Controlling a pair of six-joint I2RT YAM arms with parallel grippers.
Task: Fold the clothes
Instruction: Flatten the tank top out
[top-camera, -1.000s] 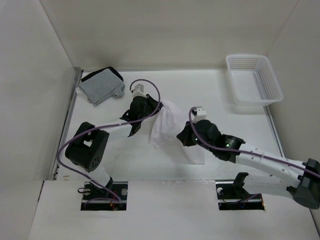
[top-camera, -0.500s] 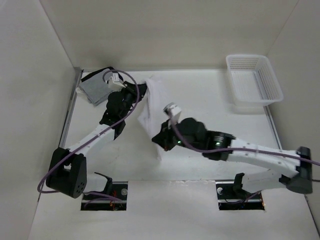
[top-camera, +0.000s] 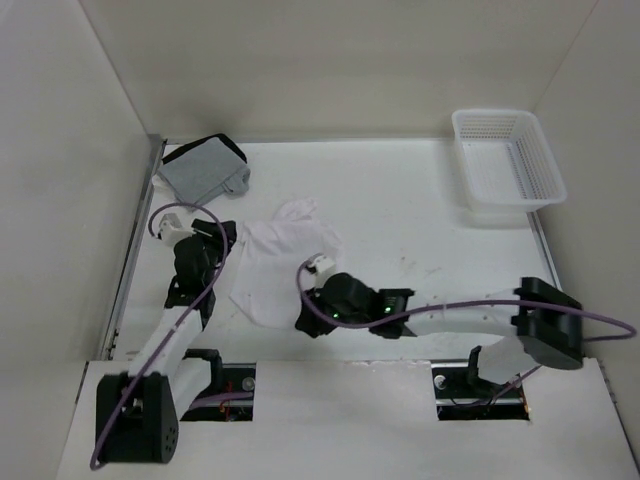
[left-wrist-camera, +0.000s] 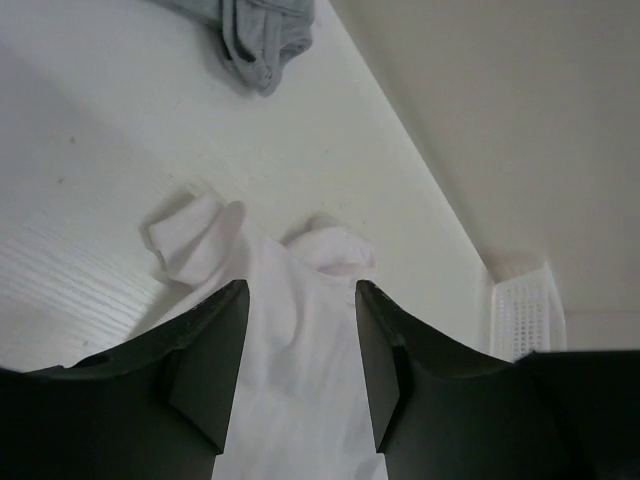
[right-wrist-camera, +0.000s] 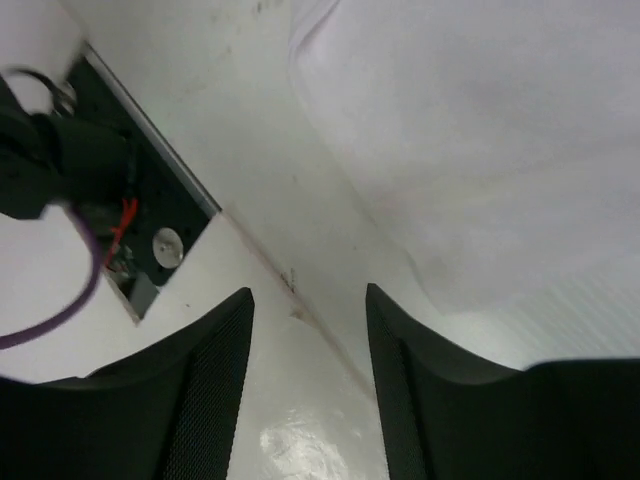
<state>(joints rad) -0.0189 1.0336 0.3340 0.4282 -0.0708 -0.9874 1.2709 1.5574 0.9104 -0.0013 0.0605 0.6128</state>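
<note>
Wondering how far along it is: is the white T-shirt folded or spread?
Loosely spread, not neatly folded: the white T-shirt lies rumpled on the table, a sleeve sticking out.

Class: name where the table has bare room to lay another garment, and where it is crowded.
Widest bare patch: between the white T-shirt and the basket, beyond the right arm. A narrower strip: along the back wall, right of the grey garment. Crowded: the near-left, around the T-shirt and left arm.
</note>
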